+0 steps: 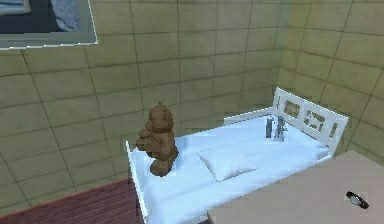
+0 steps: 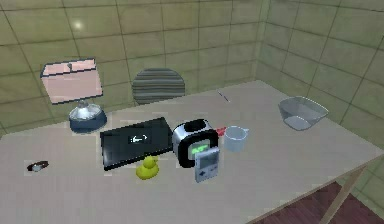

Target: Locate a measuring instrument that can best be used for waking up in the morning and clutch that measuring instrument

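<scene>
In the arm side view a small boxy clock (image 2: 189, 139) with a black face and white casing stands near the middle of the pale table (image 2: 300, 165). Close against the clock's right side lies a grey handheld device with a grey screen (image 2: 207, 160). A yellow rubber duck (image 2: 149, 168) sits just left of the clock.
On the table are also a dark flat tablet (image 2: 135, 146), a pink-shaded lamp (image 2: 72, 88), a grey mug (image 2: 235, 137), a translucent bowl (image 2: 303, 112) and a small dark item (image 2: 40, 165). A chair (image 2: 160, 85) stands behind. The forward view has a bed (image 1: 240, 160) with a teddy bear (image 1: 159, 140) and the table corner (image 1: 320, 195).
</scene>
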Robot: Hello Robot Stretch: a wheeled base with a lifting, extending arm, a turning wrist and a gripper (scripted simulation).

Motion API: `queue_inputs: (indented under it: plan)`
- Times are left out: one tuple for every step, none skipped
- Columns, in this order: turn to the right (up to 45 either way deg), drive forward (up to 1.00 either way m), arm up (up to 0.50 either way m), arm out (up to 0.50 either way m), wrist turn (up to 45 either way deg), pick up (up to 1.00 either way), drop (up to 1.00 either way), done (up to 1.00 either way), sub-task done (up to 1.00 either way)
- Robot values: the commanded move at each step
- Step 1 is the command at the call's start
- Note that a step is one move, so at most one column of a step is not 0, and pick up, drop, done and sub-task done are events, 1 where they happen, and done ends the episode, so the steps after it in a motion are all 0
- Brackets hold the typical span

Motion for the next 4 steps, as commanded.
queue_inputs:
  plan:
    - [0.0, 0.00, 0.50, 0.00, 0.0, 0.00, 0.00, 0.00, 0.00]
    - [0.0, 0.00, 0.38, 0.00, 0.0, 0.00, 0.00, 0.00, 0.00]
    - [0.0, 0.00, 0.00, 0.30, 0.0, 0.00, 0.00, 0.00, 0.00]
    - [0.0, 0.00, 0.00, 0.00, 45.0, 0.00, 0.00, 0.00, 0.00]
